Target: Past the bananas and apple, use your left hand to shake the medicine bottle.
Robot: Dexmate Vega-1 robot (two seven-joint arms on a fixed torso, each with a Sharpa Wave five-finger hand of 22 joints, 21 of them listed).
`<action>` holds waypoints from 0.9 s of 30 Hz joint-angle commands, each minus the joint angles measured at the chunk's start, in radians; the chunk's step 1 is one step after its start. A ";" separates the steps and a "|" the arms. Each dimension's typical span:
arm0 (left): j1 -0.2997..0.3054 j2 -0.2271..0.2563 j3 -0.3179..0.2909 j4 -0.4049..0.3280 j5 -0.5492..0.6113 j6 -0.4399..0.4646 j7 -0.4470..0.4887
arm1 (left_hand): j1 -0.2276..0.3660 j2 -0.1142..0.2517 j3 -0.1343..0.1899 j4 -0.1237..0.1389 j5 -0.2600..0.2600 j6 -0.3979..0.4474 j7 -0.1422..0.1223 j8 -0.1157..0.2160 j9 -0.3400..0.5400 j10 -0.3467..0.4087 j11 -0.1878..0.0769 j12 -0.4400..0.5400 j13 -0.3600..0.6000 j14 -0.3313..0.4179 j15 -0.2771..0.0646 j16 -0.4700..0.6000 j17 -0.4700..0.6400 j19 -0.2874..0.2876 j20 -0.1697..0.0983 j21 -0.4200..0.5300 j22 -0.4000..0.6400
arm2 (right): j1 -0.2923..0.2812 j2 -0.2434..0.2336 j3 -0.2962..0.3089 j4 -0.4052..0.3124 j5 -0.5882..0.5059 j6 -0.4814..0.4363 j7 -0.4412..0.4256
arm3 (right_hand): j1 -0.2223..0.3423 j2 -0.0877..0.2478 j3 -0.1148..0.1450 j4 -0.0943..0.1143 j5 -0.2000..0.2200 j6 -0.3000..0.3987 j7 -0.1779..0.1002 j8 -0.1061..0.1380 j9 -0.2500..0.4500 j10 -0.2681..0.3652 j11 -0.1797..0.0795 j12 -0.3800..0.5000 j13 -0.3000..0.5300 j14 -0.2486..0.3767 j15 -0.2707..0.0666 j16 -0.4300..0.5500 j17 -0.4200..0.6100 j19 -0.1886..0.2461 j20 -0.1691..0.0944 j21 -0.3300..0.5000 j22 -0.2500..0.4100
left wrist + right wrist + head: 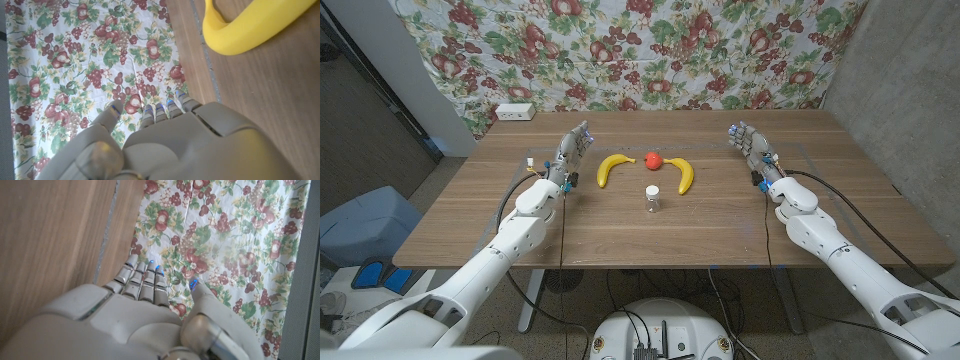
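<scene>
Waiting at the left of the frame, my left hand (571, 153) holds nothing, its fingers straight and a little apart, standing beside the left banana (611, 167). My right hand (750, 146) is the same at the right of the frame, bare and spread, well apart from everything. The bottle (653, 197) stands upright near the middle of the counter (470, 215), lower in the frame than the apple (653, 159) and between the two bananas, the right banana (684, 175) just beside it. The risk, as I judge it, is the reach: the left banana lies between my hand and the bottle, so a low sweep across could knock it or roll the apple. The bottle is small and narrow, and a clumsy close of my fingers could tip it over before I have it; a loose hold could let it fly once I shake. The head view gives the whole layout and the bottle's place. My left wrist view shows the banana (250, 30) close up and the patterned cloth (90, 65) past my fingertips (156, 111); the right wrist view shows bare counter and cloth beyond my right hand (145, 320).
</scene>
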 commanded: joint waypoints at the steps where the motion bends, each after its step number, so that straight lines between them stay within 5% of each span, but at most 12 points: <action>1: -0.022 -0.046 -0.001 0.046 0.015 -0.067 0.020 | 0.005 0.061 0.009 0.001 0.008 -0.004 -0.009 0.004 0.002 -0.002 -0.011 0.007 0.004 -0.006 -0.015 0.004 0.000 0.011 -0.015 0.008 0.002 | 0.021 0.008 0.020 0.078 0.022 0.055 0.056 | -0.006 0.003 0.002 0.011 0.001 0.008 0.002 0.008 -0.002 0.010 0.006 0.006 -0.011 0.013 -0.004 0.006 -0.001 0.020 -0.022 0.003 0.004; 14: -0.005 -0.048 -0.004 0.040 0.039 -0.084 0.062 | 0.002 0.043 0.010 -0.010 0.009 0.008 -0.016 0.008 0.002 0.013 -0.012 0.012 0.004 0.015 -0.016 0.004 -0.010 0.027 -0.005 0.013 0.001 | 0.031 0.008 0.012 0.084 0.010 0.047 0.049 | -0.014 -0.010 0.003 0.001 0.003 0.021 0.010 0.013 -0.009 0.024 0.013 0.012 -0.034 0.033 0.015 0.010 -0.013 0.041 -0.014 -0.014 0.004; 18: -0.009 -0.048 0.004 0.047 0.064 -0.099 0.071 | -0.005 -0.006 -0.012 -0.047 0.001 0.034 -0.035 0.014 0.002 0.028 -0.015 0.016 0.004 0.032 -0.015 0.002 -0.016 0.032 0.009 0.013 0.001 | 0.031 0.007 0.012 0.085 0.009 0.044 0.047 | -0.012 -0.013 0.003 -0.008 0.005 0.031 0.014 0.017 -0.010 0.034 0.019 0.015 -0.042 0.044 0.018 0.015 -0.015 0.050 -0.007 -0.019 0.004; 22: -0.018 -0.046 0.019 0.062 0.115 -0.135 0.083 | -0.020 -0.067 -0.047 -0.095 -0.005 0.053 -0.051 0.014 0.003 0.059 -0.010 0.024 0.006 0.064 0.005 0.007 -0.014 0.045 0.055 0.014 0.002 | 0.025 0.006 0.015 0.077 0.009 0.041 0.034 | -0.006 -0.019 0.002 -0.027 0.008 0.042 0.019 0.020 -0.012 0.050 0.031 0.020 -0.055 0.067 0.034 0.025 -0.020 0.069 0.009 -0.026 0.006; 27: -0.026 -0.028 0.039 0.059 0.177 -0.152 0.092 | -0.016 -0.084 -0.052 -0.130 -0.006 0.057 -0.056 0.013 0.003 0.074 -0.012 0.026 0.007 0.102 0.015 0.014 -0.012 0.074 0.082 0.023 0.003 | 0.020 0.003 0.017 0.070 0.010 0.035 0.024 | -0.001 -0.026 0.001 -0.043 0.012 0.049 0.020 0.022 -0.012 0.057 0.035 0.022 -0.064 0.089 0.037 0.034 -0.024 0.085 0.025 -0.031 0.007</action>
